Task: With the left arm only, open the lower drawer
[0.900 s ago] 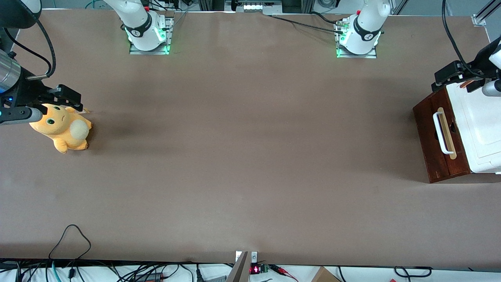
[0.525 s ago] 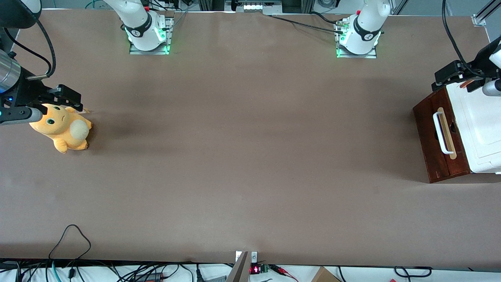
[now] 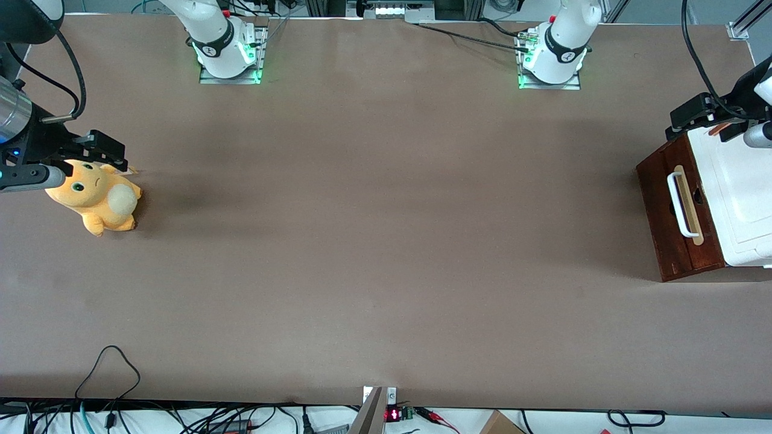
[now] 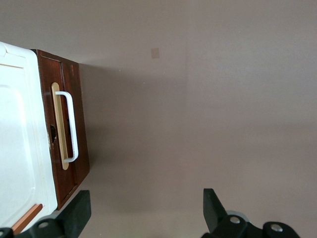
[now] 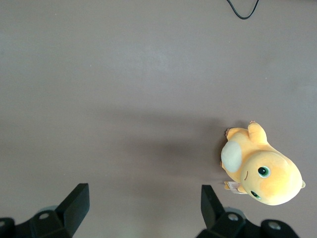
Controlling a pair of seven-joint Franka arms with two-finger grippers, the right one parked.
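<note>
The lower drawer (image 3: 658, 211) has a dark red-brown front with a white loop handle (image 3: 679, 204) on a pale strip. It sits closed under the white cabinet top (image 3: 739, 193), at the working arm's end of the table. The left arm's black gripper (image 3: 702, 117) hovers above the cabinet corner farthest from the front camera, not touching the handle. In the left wrist view the gripper (image 4: 146, 213) is open and empty, with its fingers (image 4: 79, 210) wide apart over bare table. The drawer front (image 4: 79, 134) and handle (image 4: 73, 126) show beside it there.
An orange plush toy (image 3: 96, 196) lies toward the parked arm's end of the table; it also shows in the right wrist view (image 5: 262, 171). Two arm bases (image 3: 229, 51) (image 3: 552, 54) stand along the table's farthest edge. A black cable loop (image 3: 108, 367) lies near the front edge.
</note>
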